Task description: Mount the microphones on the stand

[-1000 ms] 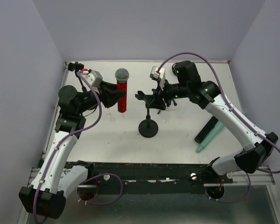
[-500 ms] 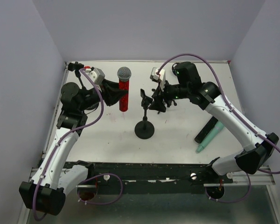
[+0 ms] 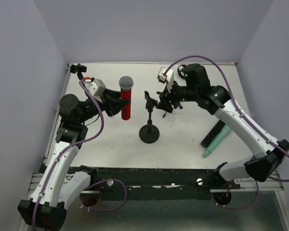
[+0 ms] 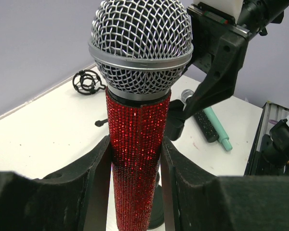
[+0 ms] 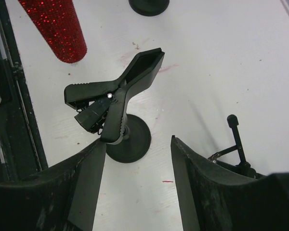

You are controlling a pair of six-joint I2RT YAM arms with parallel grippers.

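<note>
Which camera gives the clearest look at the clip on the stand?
Right wrist: the clip sits mid-frame, handles and jaws distinct. Top external shows it only small and dark atop the stand. In the left wrist view the red microphone blocks most of it.

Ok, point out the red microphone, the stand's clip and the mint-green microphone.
red microphone (image 4: 137, 144): left wrist view, on its sparkly body.
stand's clip (image 5: 116, 94): right wrist view, on the hinge.
mint-green microphone (image 3: 217, 143): top external view, on its mid-body.

White arms (image 3: 58, 166) with black joints, purple cables (image 3: 197, 56); jaws seemingly black.
</note>
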